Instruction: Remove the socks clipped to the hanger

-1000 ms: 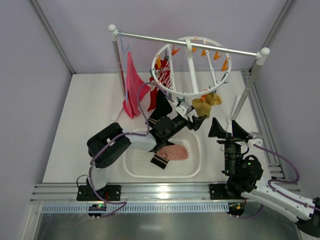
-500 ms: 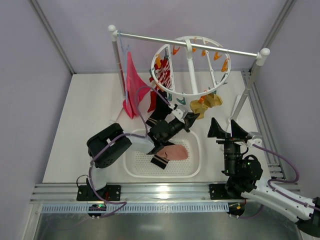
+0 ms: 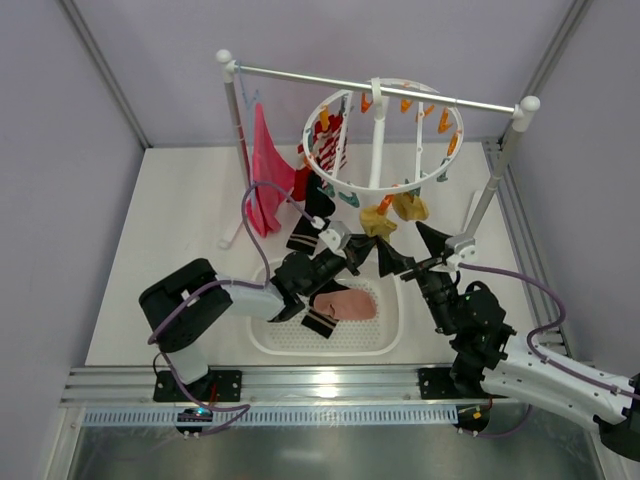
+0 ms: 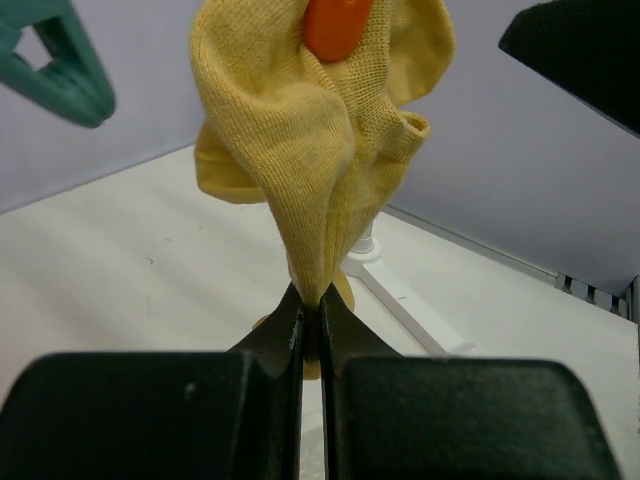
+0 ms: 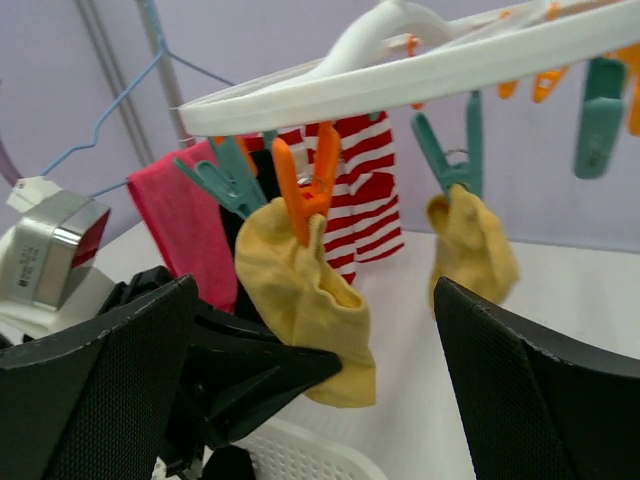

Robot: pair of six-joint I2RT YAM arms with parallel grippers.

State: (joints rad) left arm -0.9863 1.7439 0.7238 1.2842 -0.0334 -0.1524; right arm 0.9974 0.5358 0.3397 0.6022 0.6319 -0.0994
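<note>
Left gripper [image 4: 312, 310]: fingers pressed together on the lower hem of a yellow sock [image 4: 320, 150]. The fabric is drawn into a taut fold between the tips. The top of this sock is held in an orange clip [image 4: 335, 25] on the hanger [image 5: 430, 65], so it is gripped but not freed.

Right gripper [image 3: 408, 250]: fingers spread wide, holding nothing. It sits just beside the left gripper, under the near rim of the hanger and facing the same sock.

Done, as far as it shows: a pink sock [image 3: 350, 305] lies in the basket [image 3: 390, 340]. A dark piece with a pale band lies next to it, likely a black sock.

Left on the hanger:
- the pinched yellow sock
- a second yellow sock [image 5: 470, 245], on a teal clip near the first
- a striped sock [image 5: 355, 200], further round the ring
- a black sock [image 3: 318, 198] on the left side; the black fabric below it cannot be told apart

Many clips on the far side of the ring hang bare.

Judgement: under half done, about two off and four or so to go. The step in hand is the pull on the first yellow sock. The hanger swings freely on its rail [image 3: 380, 88], so a downward tug may drag the ring instead of slipping the clip
</note>
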